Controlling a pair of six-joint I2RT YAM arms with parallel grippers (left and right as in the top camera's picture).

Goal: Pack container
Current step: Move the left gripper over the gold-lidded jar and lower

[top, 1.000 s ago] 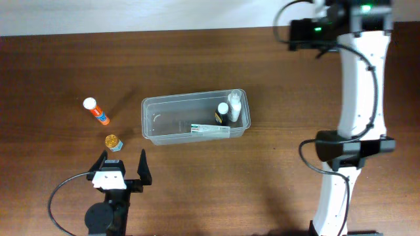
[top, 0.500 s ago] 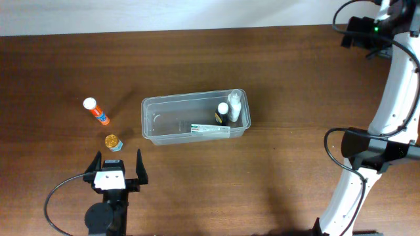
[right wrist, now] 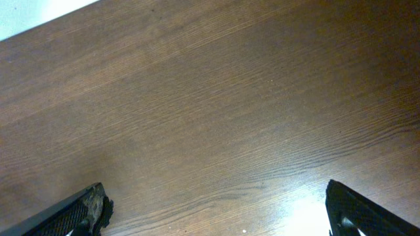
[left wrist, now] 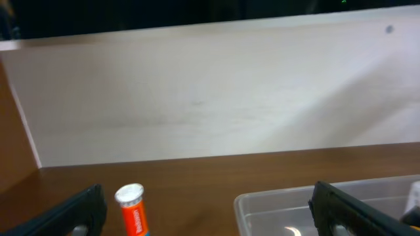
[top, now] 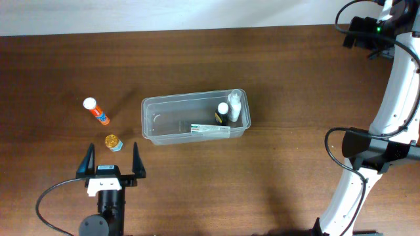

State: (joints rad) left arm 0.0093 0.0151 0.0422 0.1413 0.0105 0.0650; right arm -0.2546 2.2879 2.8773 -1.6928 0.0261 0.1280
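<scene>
Your brown tabletop (top: 295,85) fills the overhead view. The container (top: 172,121) lies at centre. The left pincer (top: 110,160) sits low at 7 o'clock, spread, aimed toward 12, and the right arm (top: 401,92) bends up the 3 o'clock edge.

Left wrist: the container's corner shows at 5 o'clock.

Right wrist: the right pincer (right wrist: 216,206) is spread wide over bare wood.

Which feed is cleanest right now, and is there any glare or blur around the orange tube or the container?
Overhead: sharp and evenly lit, orange tube casts a faint shadow, container free of strong glare. Left wrist: soft focus, tube and container rim blurred, wall brightly washed. Right wrist: only table, glare patch at bottom right.
</scene>
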